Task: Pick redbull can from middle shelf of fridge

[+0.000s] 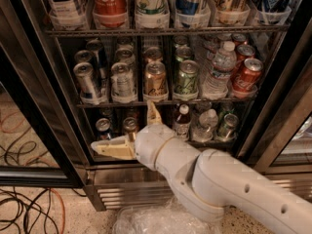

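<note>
The redbull can [87, 83], slim, silver and blue, stands upright at the left front of the middle shelf [195, 101] of the fridge [44, 106]. A second slim can [100, 57] stands behind it. My gripper [121, 125] is below the middle shelf, in front of the bottom shelf. It is open and empty. One cream finger [109, 149] points left and the other [152, 113] points up, its tip in line with the shelf's front edge. The gripper is lower than the redbull can and to its right, apart from it.
Right of the redbull can stand a silver-white can [122, 82], a gold can [155, 81], a green can [186, 77], a water bottle [217, 69] and red cola cans [246, 74]. Drink cans [109, 1] fill the shelf above. Cables [29, 204] lie on the floor at the left; a plastic bag [156, 221] lies below.
</note>
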Available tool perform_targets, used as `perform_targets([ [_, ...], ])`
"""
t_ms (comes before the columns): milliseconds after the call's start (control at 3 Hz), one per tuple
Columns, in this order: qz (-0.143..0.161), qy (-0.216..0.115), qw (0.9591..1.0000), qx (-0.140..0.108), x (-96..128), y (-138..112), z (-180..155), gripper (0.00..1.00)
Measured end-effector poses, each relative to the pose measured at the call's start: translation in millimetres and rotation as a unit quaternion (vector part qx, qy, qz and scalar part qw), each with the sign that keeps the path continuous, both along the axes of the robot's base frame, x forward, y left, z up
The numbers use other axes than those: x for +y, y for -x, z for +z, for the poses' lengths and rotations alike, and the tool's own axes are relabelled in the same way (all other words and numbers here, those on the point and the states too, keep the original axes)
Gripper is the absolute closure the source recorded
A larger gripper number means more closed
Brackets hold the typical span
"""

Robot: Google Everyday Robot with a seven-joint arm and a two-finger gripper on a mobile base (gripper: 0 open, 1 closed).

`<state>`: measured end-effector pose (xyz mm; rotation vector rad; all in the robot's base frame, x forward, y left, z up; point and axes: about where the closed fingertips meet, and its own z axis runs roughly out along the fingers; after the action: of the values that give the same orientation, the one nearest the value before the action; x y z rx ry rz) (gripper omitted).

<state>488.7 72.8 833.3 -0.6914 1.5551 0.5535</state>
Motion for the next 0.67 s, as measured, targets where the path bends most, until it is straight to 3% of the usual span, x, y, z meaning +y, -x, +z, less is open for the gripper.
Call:
perform_targets([
  [333, -0.006, -0.008, 0.9994, -0.033, 22.9, -4.1, -8.5, 0.00],
  [667, -0.023, -0.033, 0.9982, -0.043, 39.4, -10.1, -16.7, 0.00],
])
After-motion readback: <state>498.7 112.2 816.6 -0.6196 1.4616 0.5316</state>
